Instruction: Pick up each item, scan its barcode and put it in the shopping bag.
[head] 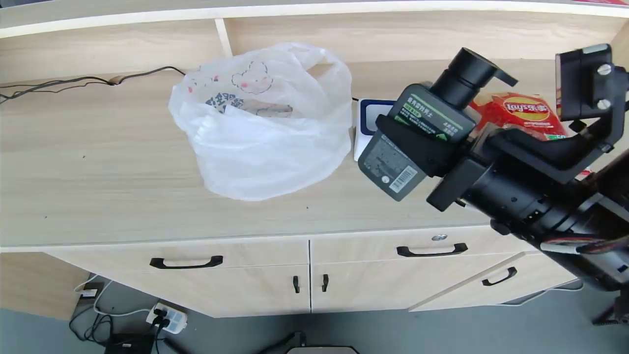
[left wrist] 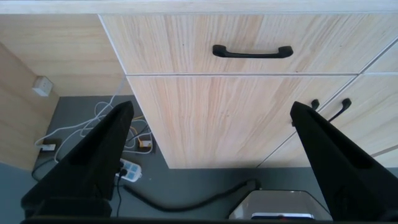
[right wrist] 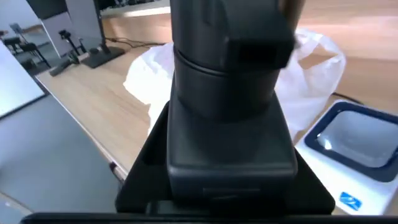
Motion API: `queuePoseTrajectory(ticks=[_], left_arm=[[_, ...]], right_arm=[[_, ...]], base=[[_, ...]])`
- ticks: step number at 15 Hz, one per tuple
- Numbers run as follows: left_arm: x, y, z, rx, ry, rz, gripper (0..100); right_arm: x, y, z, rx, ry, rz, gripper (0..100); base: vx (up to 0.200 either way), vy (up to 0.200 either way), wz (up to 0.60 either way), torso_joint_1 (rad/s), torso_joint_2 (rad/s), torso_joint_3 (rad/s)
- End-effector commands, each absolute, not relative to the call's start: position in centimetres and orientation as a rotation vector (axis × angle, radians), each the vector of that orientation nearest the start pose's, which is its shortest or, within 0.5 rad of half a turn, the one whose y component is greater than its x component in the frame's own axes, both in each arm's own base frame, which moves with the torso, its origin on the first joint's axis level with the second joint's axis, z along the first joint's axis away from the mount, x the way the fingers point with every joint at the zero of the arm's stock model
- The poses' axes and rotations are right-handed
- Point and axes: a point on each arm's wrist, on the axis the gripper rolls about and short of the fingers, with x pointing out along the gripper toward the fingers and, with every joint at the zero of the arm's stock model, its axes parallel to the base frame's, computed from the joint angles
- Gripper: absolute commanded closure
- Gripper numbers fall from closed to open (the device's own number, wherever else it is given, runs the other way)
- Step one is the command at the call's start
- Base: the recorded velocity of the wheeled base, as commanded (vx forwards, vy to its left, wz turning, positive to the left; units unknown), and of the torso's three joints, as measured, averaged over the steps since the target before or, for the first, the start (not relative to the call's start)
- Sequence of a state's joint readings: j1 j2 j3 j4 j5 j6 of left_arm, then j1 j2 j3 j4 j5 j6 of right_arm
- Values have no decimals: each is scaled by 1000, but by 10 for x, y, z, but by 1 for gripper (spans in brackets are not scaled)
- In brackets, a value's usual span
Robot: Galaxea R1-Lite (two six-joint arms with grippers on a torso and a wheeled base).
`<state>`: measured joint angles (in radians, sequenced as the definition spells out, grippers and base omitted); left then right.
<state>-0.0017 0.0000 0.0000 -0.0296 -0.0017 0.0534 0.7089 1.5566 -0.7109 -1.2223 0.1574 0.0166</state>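
The right gripper [head: 426, 156] is clamped across the middle of a dark grey flat plastic bottle [head: 388, 164], held tilted in the air above the front right part of the counter. The bottle has a round black cap [head: 467, 73], a green-edged label, and a white barcode sticker [head: 403, 179] near its base, turned up toward the head camera. The right wrist view looks along the bottle [right wrist: 230, 93] and shows, past it, a white box scanner with a blue-framed glass window [right wrist: 354, 140]; in the head view the scanner [head: 371, 115] lies on the counter and is partly hidden by the bottle. Just left of the scanner slumps a thin translucent white plastic shopping bag [head: 265, 128], crinkled, printed with cartoon figures, its mouth open. A glossy red and yellow crisp packet [head: 521, 115] lies behind the right arm. The left gripper [left wrist: 211, 109] hangs low in front of the cabinets, its two black tapered fingers [left wrist: 99, 162] spread wide with nothing between them. The counter [head: 98, 162] is pale wood-grain laminate, with a black cable [head: 73, 83] along its back. Below are matching drawers with black handles [left wrist: 252, 51] and a grey floor with a white power strip [head: 169, 317].
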Motion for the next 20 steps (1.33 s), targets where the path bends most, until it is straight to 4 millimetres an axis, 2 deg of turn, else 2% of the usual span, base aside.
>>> queuePoseTrajectory(ticks=[1,2,4,5,7,8,10,12,13,15,16,18,20], left_arm=[[-23,0,79,52,-29,-2,0],[-23,0,79,43,-29,-2,0],[-23,0,79,38,-29,-3,0],[-23,0,79,40,-29,-2,0],[-23,0,79,44,-29,-2,0],[-23,0,79,43,-28,-2,0],[-23,0,78,41,-25,-3,0],[-23,0,78,43,-25,-3,0],[-23,0,78,43,-26,-3,0],[-23,0,79,44,-28,-2,0],[-23,0,79,46,-28,-2,0],[-23,0,79,52,-29,-2,0],[-23,0,79,67,-31,-2,0]], right_arm=[[240,144,256,-123,-458,777,100],[258,134,256,-280,-522,767,100],[273,132,267,-406,-622,761,100],[282,130,265,-480,-657,802,100],[301,138,255,-573,-701,893,100],[318,146,241,-656,-738,940,100],[326,149,243,-679,-769,928,100],[352,143,277,-756,-943,879,100],[357,138,294,-780,-1006,848,100],[358,130,313,-807,-1056,827,100],[360,125,315,-816,-1059,815,100],[379,121,301,-841,-1040,819,100],[387,120,300,-851,-1052,820,100]], base=[[0,0,0,0,0,0],[0,0,0,0,0,0],[0,0,0,0,0,0],[0,0,0,0,0,0],[0,0,0,0,0,0],[0,0,0,0,0,0],[0,0,0,0,0,0],[0,0,0,0,0,0],[0,0,0,0,0,0],[0,0,0,0,0,0],[0,0,0,0,0,0],[0,0,0,0,0,0],[0,0,0,0,0,0]])
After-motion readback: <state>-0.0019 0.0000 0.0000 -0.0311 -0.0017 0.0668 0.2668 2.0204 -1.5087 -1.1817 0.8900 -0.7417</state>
